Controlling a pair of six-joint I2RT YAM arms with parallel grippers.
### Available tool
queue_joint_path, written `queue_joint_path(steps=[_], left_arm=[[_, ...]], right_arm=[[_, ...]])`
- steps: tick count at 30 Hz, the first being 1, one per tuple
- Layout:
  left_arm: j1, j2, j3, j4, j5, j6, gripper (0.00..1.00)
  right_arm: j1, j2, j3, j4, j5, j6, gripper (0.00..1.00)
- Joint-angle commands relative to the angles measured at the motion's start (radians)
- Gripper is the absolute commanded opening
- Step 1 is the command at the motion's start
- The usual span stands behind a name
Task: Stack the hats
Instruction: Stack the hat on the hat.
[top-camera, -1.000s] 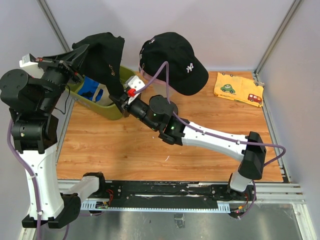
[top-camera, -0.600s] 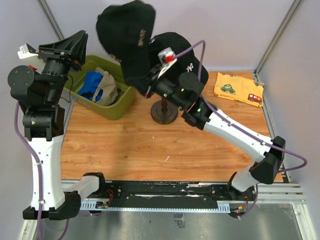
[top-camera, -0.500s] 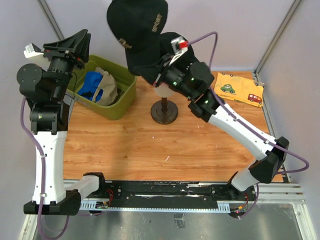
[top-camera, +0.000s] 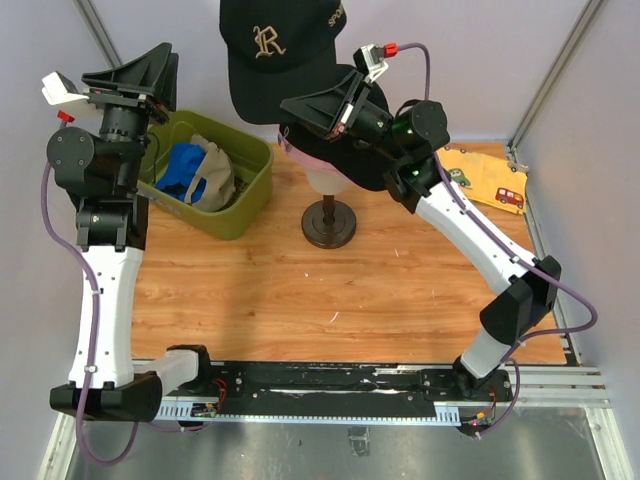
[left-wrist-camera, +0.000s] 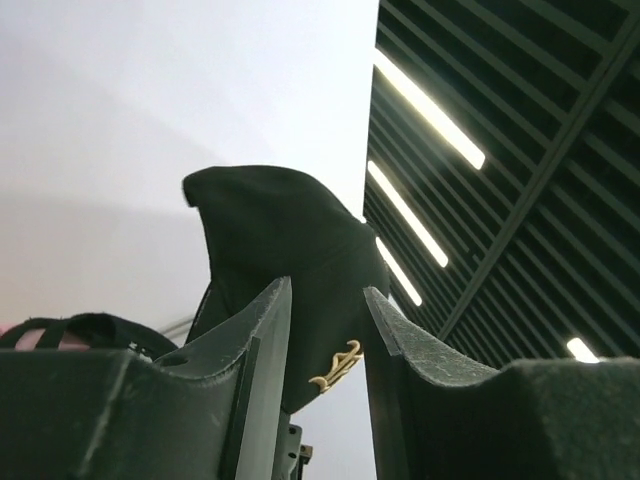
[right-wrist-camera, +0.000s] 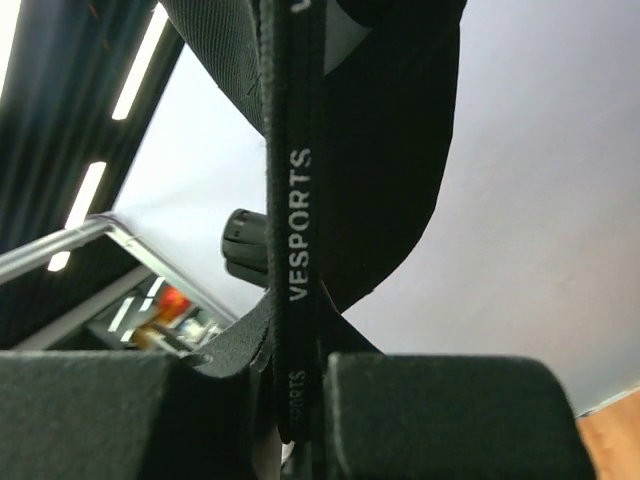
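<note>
Broadly, the desk (top-camera: 300, 300) carried an olive bin (top-camera: 250, 205) at back left, a head (top-camera: 322, 178) on a dark stand (top-camera: 329, 225) near the middle, and a yellow cloth (top-camera: 480, 180) at back right. The right arm reached high over the head, and its pincer (top-camera: 292, 108) was clamped on the rear strap of the R cap (top-camera: 275, 50). That cap hung in the air, above the head and slightly to its left, crown up. The left arm stood raised beside the bin; the left pincer (left-wrist-camera: 326, 292) was narrowly parted with nothing between its fingers.

A black cap (top-camera: 365, 170) already sat on the head over a pink cap (top-camera: 318, 158). A blue cap (top-camera: 180, 168) and a beige cap (top-camera: 213, 178) lay together in the bin.

The step in hand looked like carrying the R cap over the stack. The next move would call for centring its crown over the black cap, lowering it squarely and letting go of the strap. After that, the two caps in the bin would remain to be added.
</note>
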Motion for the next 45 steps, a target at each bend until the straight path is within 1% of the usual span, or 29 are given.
queue_joint_path(steps=[1, 4, 9, 12, 16, 19, 22, 27, 35, 37, 40, 45], left_arm=[[0.007, 0.011, -0.034, 0.127, 0.020, 0.115, 0.40], [0.006, 0.010, -0.084, 0.171, 0.033, 0.133, 0.45], [0.005, 0.019, -0.162, 0.269, 0.054, 0.129, 0.46], [0.000, 0.057, -0.187, 0.367, 0.108, 0.103, 0.47], [-0.019, 0.118, -0.179, 0.450, 0.168, 0.082, 0.51], [-0.043, 0.155, -0.164, 0.483, 0.193, 0.084, 0.51], [-0.071, 0.192, -0.150, 0.509, 0.202, 0.084, 0.54], [-0.109, 0.236, -0.149, 0.583, 0.198, 0.065, 0.56], [-0.139, 0.301, -0.147, 0.806, 0.222, -0.034, 0.61], [-0.139, 0.310, -0.158, 0.856, 0.213, -0.070, 0.64], [-0.146, 0.317, -0.171, 0.904, 0.198, -0.104, 0.67], [-0.164, 0.355, -0.121, 0.935, 0.218, -0.141, 0.68]], right_arm=[[-0.031, -0.005, -0.028, 0.246, -0.061, 0.302, 0.02], [-0.060, -0.037, -0.082, 0.294, -0.068, 0.366, 0.02], [-0.082, -0.089, -0.155, 0.335, -0.086, 0.429, 0.02], [-0.085, -0.114, -0.190, 0.347, -0.092, 0.452, 0.02], [-0.094, -0.139, -0.212, 0.355, -0.107, 0.479, 0.02], [-0.115, -0.170, -0.237, 0.350, -0.117, 0.493, 0.02], [-0.139, -0.187, -0.270, 0.366, -0.128, 0.519, 0.02], [-0.149, -0.197, -0.295, 0.390, -0.148, 0.551, 0.02], [-0.151, -0.190, -0.289, 0.409, -0.171, 0.576, 0.02], [-0.151, -0.188, -0.292, 0.411, -0.173, 0.579, 0.02], [-0.151, -0.187, -0.295, 0.413, -0.177, 0.583, 0.02], [-0.151, -0.180, -0.300, 0.421, -0.182, 0.586, 0.01]])
